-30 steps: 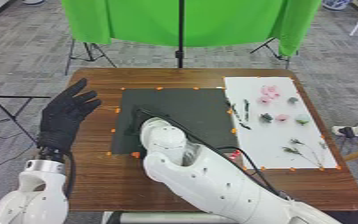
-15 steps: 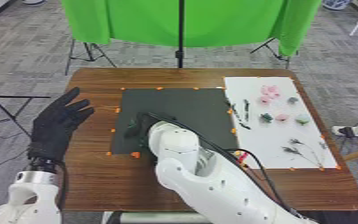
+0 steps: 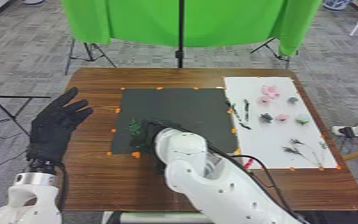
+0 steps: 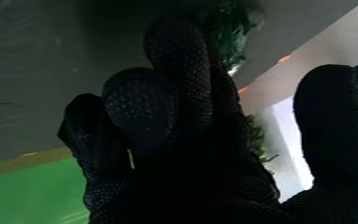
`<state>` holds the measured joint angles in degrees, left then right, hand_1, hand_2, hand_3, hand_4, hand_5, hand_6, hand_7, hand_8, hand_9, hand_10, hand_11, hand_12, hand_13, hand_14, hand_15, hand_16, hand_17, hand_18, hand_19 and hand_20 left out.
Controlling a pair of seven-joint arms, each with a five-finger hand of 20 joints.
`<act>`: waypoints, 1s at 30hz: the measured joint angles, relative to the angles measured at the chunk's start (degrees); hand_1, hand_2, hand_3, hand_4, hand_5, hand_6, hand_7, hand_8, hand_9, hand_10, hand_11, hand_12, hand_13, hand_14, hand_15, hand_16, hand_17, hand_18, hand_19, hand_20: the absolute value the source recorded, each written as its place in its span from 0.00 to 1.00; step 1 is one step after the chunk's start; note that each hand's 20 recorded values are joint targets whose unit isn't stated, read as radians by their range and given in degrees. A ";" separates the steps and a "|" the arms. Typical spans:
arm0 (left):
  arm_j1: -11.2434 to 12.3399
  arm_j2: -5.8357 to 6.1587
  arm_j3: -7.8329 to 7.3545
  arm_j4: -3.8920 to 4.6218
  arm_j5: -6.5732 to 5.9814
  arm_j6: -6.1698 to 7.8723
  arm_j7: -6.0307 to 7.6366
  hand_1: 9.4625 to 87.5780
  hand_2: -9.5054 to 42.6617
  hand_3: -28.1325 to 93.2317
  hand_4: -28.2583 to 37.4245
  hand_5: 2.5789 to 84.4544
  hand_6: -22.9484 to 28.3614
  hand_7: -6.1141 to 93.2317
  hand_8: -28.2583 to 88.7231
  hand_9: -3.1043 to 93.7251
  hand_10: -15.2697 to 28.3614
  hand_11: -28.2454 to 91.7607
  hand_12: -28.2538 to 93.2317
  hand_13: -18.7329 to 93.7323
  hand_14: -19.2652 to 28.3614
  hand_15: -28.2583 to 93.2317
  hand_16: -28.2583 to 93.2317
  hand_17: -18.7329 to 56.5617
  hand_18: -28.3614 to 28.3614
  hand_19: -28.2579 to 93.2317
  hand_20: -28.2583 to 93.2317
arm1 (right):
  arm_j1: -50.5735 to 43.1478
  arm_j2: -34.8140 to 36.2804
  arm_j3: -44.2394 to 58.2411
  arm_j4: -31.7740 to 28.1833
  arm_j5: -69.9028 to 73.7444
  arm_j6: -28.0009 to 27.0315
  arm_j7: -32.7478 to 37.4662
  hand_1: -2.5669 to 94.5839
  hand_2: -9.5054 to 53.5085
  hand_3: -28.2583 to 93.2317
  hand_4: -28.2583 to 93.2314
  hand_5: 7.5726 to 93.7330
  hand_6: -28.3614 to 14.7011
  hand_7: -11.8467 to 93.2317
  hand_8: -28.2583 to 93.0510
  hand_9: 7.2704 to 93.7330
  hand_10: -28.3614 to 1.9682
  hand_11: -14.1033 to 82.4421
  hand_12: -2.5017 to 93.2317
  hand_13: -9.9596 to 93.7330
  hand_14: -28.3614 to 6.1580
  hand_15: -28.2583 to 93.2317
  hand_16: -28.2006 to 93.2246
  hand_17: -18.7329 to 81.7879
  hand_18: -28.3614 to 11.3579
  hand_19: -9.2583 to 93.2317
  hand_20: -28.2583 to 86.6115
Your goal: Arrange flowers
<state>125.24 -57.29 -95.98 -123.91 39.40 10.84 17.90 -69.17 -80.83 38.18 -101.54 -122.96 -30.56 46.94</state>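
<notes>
Drawn closer to the robot with the right hand (image 3: 160, 125) — fingers loosely together, thumb apart. Just beside the green sprig (image 3: 135, 131), toward the black sheet's (image 3: 171, 102) near left corner — well apart from the pink flowers (image 3: 270, 91).

The right hand (image 3: 159, 124) is black, finely dotted; beside it, a green sprig (image 3: 135, 131) marks the charcoal board (image 3: 175, 101); rightward, pink flowers (image 3: 270, 91) colour a white sheet (image 3: 257, 150).

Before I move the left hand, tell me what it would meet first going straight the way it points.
The left hand would likely pass the far left corner of the table and meet the green cloth; depth and height are unclear.
</notes>
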 measured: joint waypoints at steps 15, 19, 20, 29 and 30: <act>2.55 1.22 -1.47 -1.07 -0.96 1.65 1.25 0.19 0.36 0.85 0.09 0.43 0.62 0.19 0.17 0.42 0.81 0.46 0.34 0.40 0.95 0.67 0.18 0.14 0.91 0.64 0.43 | -2.87 3.35 -2.73 -6.89 -6.99 -0.04 -1.54 0.26 0.24 0.76 0.03 0.89 0.50 0.23 0.13 0.95 0.41 0.59 0.23 0.91 0.49 0.83 0.37 0.74 0.07 1.00 0.77; 4.38 1.14 -1.84 -1.41 -1.31 2.05 2.27 0.19 0.36 0.85 0.09 0.43 0.62 0.19 0.17 0.42 0.81 0.46 0.34 0.40 0.95 0.67 0.18 0.14 0.92 0.64 0.43 | -2.82 7.29 -2.50 -10.35 -7.64 4.79 -2.86 0.26 0.24 0.76 0.04 0.90 0.52 0.24 0.14 0.94 0.39 0.59 0.24 0.90 0.48 0.83 0.38 0.73 0.06 1.00 0.76; 4.69 1.08 -1.84 -1.41 -1.43 2.11 2.59 0.19 0.36 0.85 0.08 0.43 0.62 0.19 0.17 0.42 0.81 0.46 0.34 0.40 0.95 0.67 0.18 0.14 0.92 0.64 0.43 | -2.75 8.34 -2.26 -11.19 -7.43 6.48 -2.82 0.27 0.24 0.76 0.04 0.88 0.51 0.23 0.14 0.91 0.37 0.57 0.23 0.88 0.45 0.82 0.37 0.70 0.06 1.00 0.71; 6.24 0.83 -1.84 -1.41 -2.87 2.96 5.56 0.18 0.36 0.85 0.08 0.43 0.62 0.19 0.17 0.42 0.81 0.46 0.34 0.40 0.95 0.67 0.18 0.14 0.92 0.64 0.43 | -8.36 19.73 16.46 -21.23 4.52 19.69 0.77 0.31 0.16 0.82 0.05 0.66 0.48 0.21 0.15 0.70 0.18 0.42 0.18 0.73 0.29 0.77 0.31 0.56 0.02 1.00 0.46; 6.34 0.84 -1.84 -1.41 -2.96 3.05 5.83 0.18 0.36 0.85 0.09 0.43 0.62 0.19 0.17 0.42 0.81 0.46 0.34 0.40 0.95 0.67 0.18 0.14 0.92 0.64 0.43 | -9.82 21.22 19.31 -21.82 4.50 20.17 1.45 0.31 0.15 0.82 0.04 0.64 0.48 0.21 0.15 0.68 0.17 0.41 0.18 0.72 0.29 0.77 0.31 0.56 0.02 1.00 0.45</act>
<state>131.57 -56.46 -97.82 -125.32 36.44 13.89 23.72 -78.98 -59.61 57.49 -123.36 -118.46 -10.38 48.40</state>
